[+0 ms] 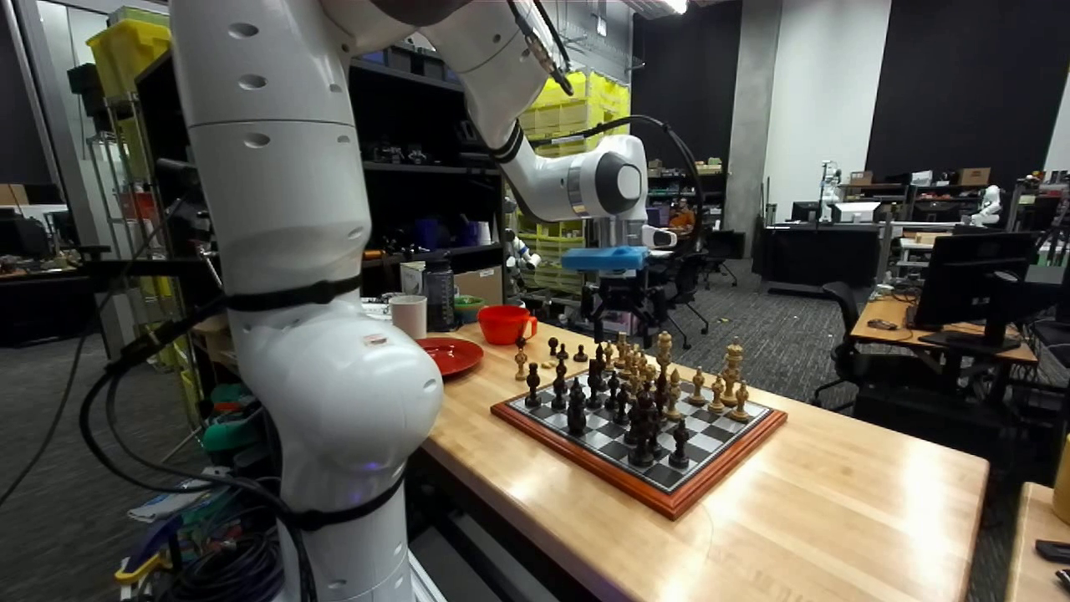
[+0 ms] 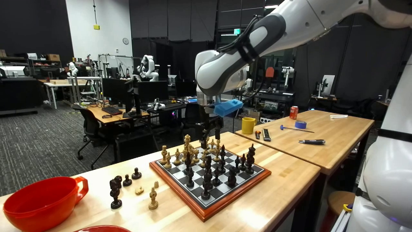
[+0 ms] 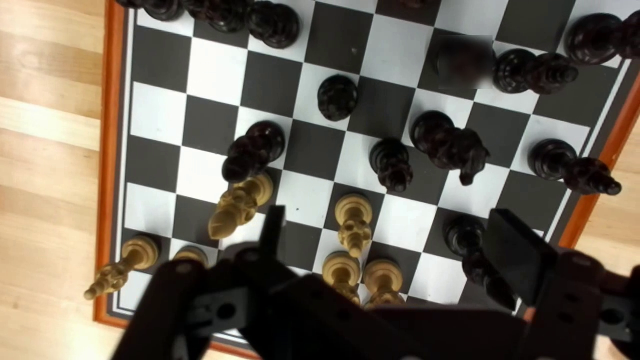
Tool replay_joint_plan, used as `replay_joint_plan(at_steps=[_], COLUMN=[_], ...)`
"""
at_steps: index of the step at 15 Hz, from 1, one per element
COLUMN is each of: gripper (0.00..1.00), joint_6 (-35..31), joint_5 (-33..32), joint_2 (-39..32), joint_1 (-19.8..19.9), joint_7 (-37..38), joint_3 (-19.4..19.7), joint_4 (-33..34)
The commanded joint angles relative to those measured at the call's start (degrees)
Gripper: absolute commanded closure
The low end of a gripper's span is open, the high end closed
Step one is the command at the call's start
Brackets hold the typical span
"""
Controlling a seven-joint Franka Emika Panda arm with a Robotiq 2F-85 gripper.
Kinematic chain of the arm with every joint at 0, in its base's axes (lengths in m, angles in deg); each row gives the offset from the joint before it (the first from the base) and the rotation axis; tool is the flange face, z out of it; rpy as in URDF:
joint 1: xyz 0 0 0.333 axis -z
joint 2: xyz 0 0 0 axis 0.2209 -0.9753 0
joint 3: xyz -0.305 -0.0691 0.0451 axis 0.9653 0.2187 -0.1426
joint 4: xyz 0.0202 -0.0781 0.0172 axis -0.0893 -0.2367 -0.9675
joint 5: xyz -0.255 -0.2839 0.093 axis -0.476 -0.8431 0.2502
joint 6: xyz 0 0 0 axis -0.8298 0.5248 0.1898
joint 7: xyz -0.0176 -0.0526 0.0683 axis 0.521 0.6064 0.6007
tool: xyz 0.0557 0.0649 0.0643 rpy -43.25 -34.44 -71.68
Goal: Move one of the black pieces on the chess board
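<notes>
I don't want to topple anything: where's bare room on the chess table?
Bare wood lies between the chess board and the table end near the yellow mug. Crowded: the board, gripper above it, and the stretch of loose pieces toward the red bowl.

No text readable; pale marks on red can (image 2: 293, 112) by edge of second counter (image 2: 341, 132) too small

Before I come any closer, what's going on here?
A robot arm is meant to move one of the black chess pieces on the board; which one, I can't tell. Its gripper hangs open above the board, holding nothing. Gold pieces stand there too. More pieces sit off it, near the red bowl.
</notes>
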Motion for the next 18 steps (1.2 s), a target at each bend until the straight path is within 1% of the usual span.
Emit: replay_joint_plan(at_steps=[1,7,11,14,18], gripper=[0.0,0.0,0.0,0.0,0.0], joint_6=[-0.14,-1.35,-2.51,-3.38,-2.37], joint_5=[0.93,3.91,6.07,6.39,6.72], joint_2=[-1.01,-2.68,-3.93,-4.78,-4.54], joint_1=[-0.12,0.01,0.3,0.86,1.35], joint_7=[-0.04,-0.54,0.47,1.43,2.72], joint_3=[-0.09,0.18,0.44,0.9,1.26], joint_4=[0.9,2.18,2.74,2.26,1.46])
